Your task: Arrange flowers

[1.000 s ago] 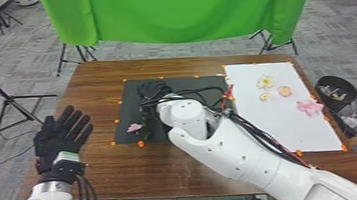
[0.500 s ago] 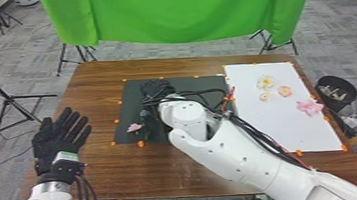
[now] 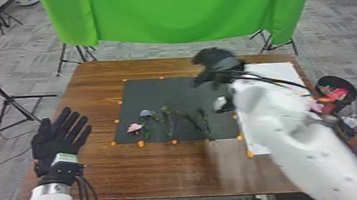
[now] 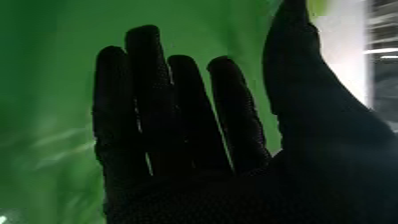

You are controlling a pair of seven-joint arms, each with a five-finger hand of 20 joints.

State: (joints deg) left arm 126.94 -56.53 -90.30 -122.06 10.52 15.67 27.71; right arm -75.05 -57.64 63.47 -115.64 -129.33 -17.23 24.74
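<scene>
Head view, clock face laid over the brown wooden table [image 3: 144, 177], twelve at the far edge. Item: left hand [image 3: 60, 141], black glove, at nine o'clock by the table's edge, fingers straight and spread, pointing towards twelve. Item: black mat [image 3: 157, 93], around the middle, edged with orange markers. On it, by the mat's own dial: one pink flower [image 3: 135, 127] at eight; one pale blue flower [image 3: 146, 113] at nine, near the pink; green stems [image 3: 168, 120] between six and seven; further dark stems [image 3: 205, 120] at five. Item: white sheet [image 3: 282, 70], at three on the table, partly covered by the blurred right arm. Item: pink bloom [image 3: 316, 105], at three, partly hidden by that arm. Item: black bin [image 3: 325, 82], beyond the table's edge between two and three, pale pieces inside. Item: right hand [image 3: 217, 63], between twelve and one, above the far part of the table; in the right wrist view, straight fingers, close together with narrow gaps, thumb set apart. Item: green cloth [image 3: 183, 17], hanging past twelve.
</scene>
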